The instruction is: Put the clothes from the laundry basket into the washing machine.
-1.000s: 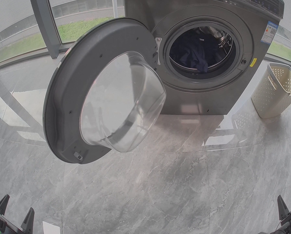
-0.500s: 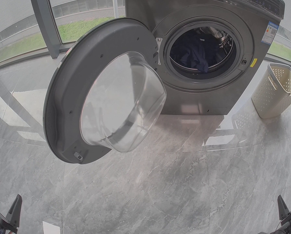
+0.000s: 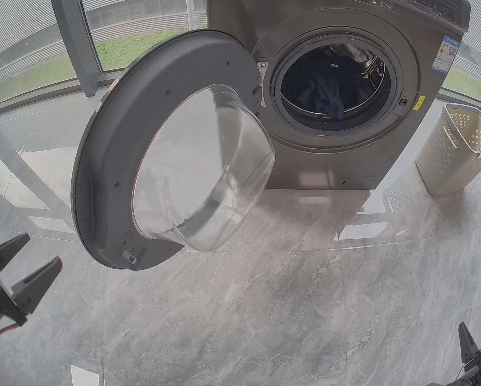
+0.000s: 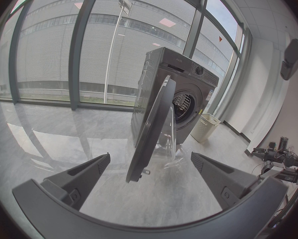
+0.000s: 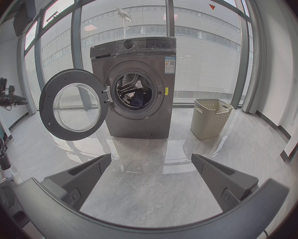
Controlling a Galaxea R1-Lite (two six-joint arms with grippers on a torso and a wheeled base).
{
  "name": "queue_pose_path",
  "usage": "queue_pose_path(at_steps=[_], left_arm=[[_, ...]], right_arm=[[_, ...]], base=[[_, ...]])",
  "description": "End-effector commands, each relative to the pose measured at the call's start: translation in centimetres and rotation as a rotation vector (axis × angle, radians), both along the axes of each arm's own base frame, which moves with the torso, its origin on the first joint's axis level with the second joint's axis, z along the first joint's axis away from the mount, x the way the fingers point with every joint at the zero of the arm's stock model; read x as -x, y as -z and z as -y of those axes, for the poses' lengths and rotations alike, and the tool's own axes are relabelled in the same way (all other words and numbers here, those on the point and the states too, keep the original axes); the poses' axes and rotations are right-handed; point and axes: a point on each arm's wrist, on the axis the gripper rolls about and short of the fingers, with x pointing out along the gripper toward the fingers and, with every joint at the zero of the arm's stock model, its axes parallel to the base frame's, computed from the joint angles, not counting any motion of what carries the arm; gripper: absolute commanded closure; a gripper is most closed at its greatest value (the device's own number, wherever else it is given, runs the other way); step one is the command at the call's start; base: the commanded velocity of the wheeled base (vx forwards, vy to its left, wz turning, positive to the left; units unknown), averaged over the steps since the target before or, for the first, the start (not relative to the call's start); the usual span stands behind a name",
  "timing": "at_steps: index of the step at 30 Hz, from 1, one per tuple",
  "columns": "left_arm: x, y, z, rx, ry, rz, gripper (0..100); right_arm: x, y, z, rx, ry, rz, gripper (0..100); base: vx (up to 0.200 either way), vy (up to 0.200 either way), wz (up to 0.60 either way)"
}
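Observation:
The grey washing machine [image 3: 347,6] stands ahead with its round door [image 3: 122,135] swung wide open to the left. Dark blue clothes [image 3: 321,89] lie inside the drum, also seen as dark blue clothes [image 5: 138,98] in the right wrist view. A cream perforated laundry basket [image 3: 457,151] stands on the floor right of the machine; its inside is hidden. My left gripper [image 3: 39,250] hangs open low at the left, short of the door's lower edge, holding nothing. My right gripper [image 3: 477,317] is open at the bottom right corner, far from the basket.
Glossy grey floor tiles stretch between me and the machine. Glass window walls with a dark pillar [image 3: 71,33] run behind and to the left. The open door [image 4: 152,126] juts far out over the floor. A white patch [image 3: 83,376] lies on the floor.
My left gripper has risen from the bottom edge and turned, now higher and nearer the door's lower left. The right gripper and everything else stay put.

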Motion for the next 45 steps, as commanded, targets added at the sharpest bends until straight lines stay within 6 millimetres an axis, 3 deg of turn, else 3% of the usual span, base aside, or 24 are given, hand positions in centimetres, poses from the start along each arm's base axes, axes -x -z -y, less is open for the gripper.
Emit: queue_pose_path(at_steps=[1,7,11,15,19,28,35,39,45], left_arm=[[-6.0,-1.4,1.1,-0.008,0.088,-0.074,0],[-8.7,-1.8,2.2,-0.013,0.141,-0.082,0],[-9.1,-1.8,3.2,-0.012,0.192,-0.062,0],[-8.5,-2.1,4.5,0.002,0.283,-0.050,0],[-5.8,-3.1,5.8,0.102,0.436,-0.049,0],[-4.3,-3.7,5.1,0.126,0.419,-0.016,0],[-5.7,-4.9,3.0,0.128,0.192,0.041,0],[-6.9,-4.5,3.1,0.102,0.165,0.018,0],[-10.3,-4.0,4.2,0.044,0.168,-0.020,0]], right_arm=[[0.0,0.4,0.0,0.000,0.000,0.001,0],[0.0,0.4,0.0,0.000,0.000,0.001,0],[0.0,0.4,0.0,0.000,0.000,0.001,0],[0.0,0.4,0.0,0.000,0.000,0.001,0],[0.0,0.4,0.0,0.000,0.000,0.001,0],[0.0,0.4,0.0,0.000,0.000,0.001,0],[0.0,0.4,0.0,0.000,0.000,0.001,0],[0.0,0.4,0.0,0.000,0.000,0.001,0],[0.0,0.4,0.0,0.000,0.000,0.001,0]], base=[[0.000,0.000,0.00],[0.000,0.000,0.00],[0.000,0.000,0.00],[0.000,0.000,0.00],[0.000,0.000,0.00],[0.000,0.000,0.00],[0.000,0.000,0.00],[0.000,0.000,0.00],[0.000,0.000,0.00]])
